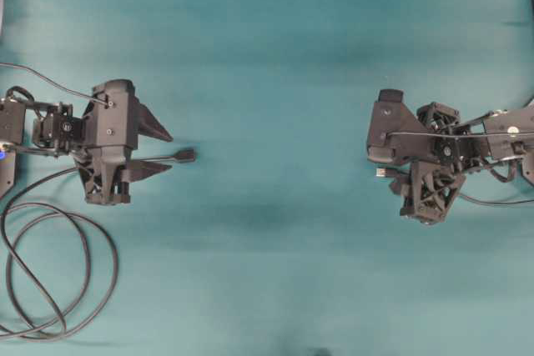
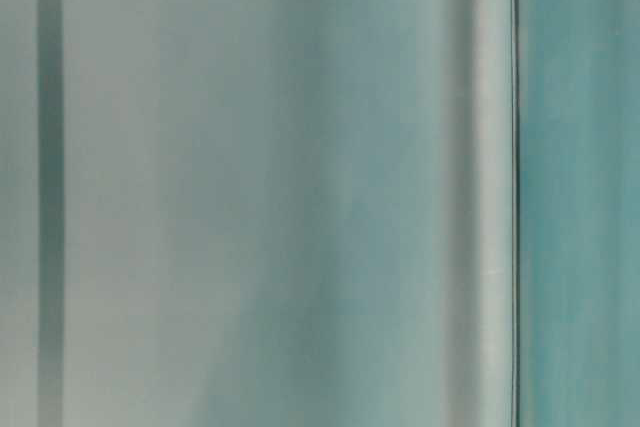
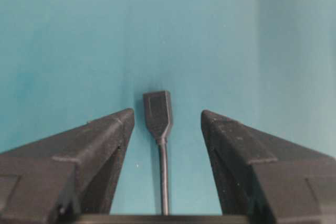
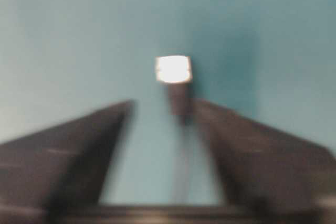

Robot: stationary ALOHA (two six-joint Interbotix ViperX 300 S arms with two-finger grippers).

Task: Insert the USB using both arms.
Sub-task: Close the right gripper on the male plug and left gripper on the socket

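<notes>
The USB (image 4: 173,70) shows in the blurred right wrist view as a bright metal tip on a dark plug. It sits just past my right gripper (image 4: 161,107), close to the right finger (image 4: 247,145). The jaws stand wide apart and open, and the thin cable runs back between them. From overhead the USB (image 1: 380,172) pokes out left from under the right arm's wrist. My left gripper (image 3: 168,116) is open. The all-dark socket end (image 3: 157,111) lies on the mat between its fingers, touching neither. Overhead, the socket end (image 1: 185,155) lies just beyond the left gripper (image 1: 163,152).
The socket's long cable lies in loops (image 1: 50,273) at the front left of the teal mat (image 1: 275,81). A wide stretch of mat separates the two arms. The table-level view shows only blurred pale vertical bands.
</notes>
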